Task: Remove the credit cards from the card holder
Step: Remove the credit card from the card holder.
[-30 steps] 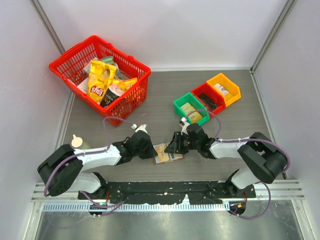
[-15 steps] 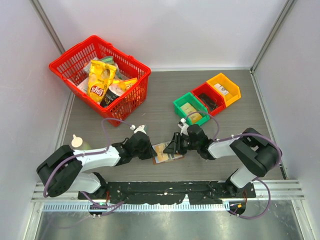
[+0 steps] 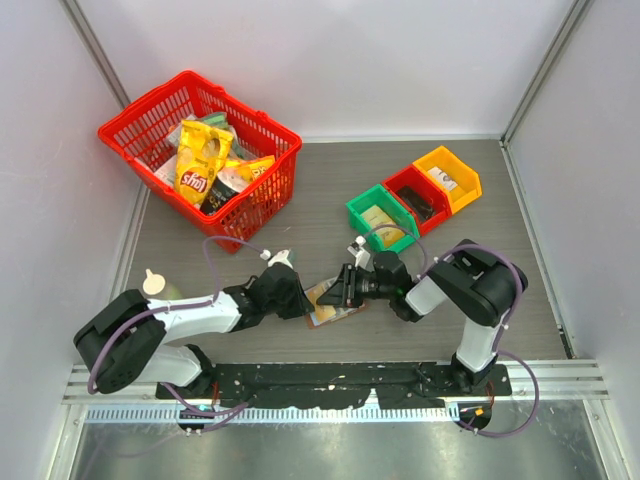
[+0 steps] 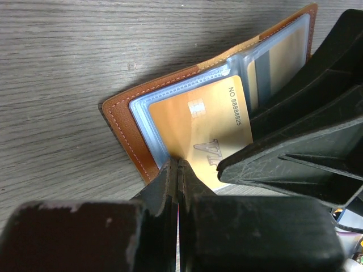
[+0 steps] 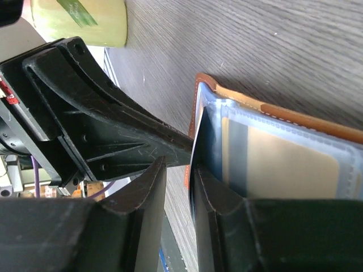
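Observation:
The brown leather card holder [image 3: 326,302] lies open between my grippers, its clear blue-grey sleeves facing up [image 4: 122,127]. A gold credit card [image 4: 198,122] marked "NO 8888825" sits in the near sleeve. A second tan card [image 4: 283,51] sits in the far sleeve. My left gripper [image 4: 178,163] is shut, with its tips set on the gold card near the holder's edge [image 3: 303,300]. My right gripper [image 5: 176,170] is open over the holder [image 3: 344,290]. A thin sleeve or card edge [image 5: 193,148] stands between its jaws, against the right finger.
Green [image 3: 380,215], red [image 3: 415,195] and orange [image 3: 448,175] bins stand at the back right. A red basket [image 3: 250,215] with yellow snack bags is at the back left. A pale green bottle [image 3: 160,290] stands by the left arm.
The right arm's elbow has swung in and its gripper has slid left over the holder. The holder's right side has tilted up a little. The left gripper has stayed put.

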